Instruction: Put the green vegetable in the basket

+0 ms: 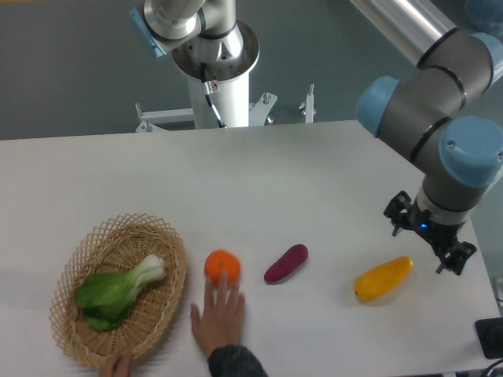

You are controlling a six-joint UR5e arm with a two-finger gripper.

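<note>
On the left side of the table, the green vegetable is lying inside the basket, its white stem pointing up and right. A person's hand is touching an orange just beside the basket, and another hand is gripping the basket's near rim. A purple vegetable and a yellow one are lying further right. The fingers are hanging empty over the right edge, wide apart.

No text, label, brand, number or sign can be read anywhere — nothing legible shows.
</note>
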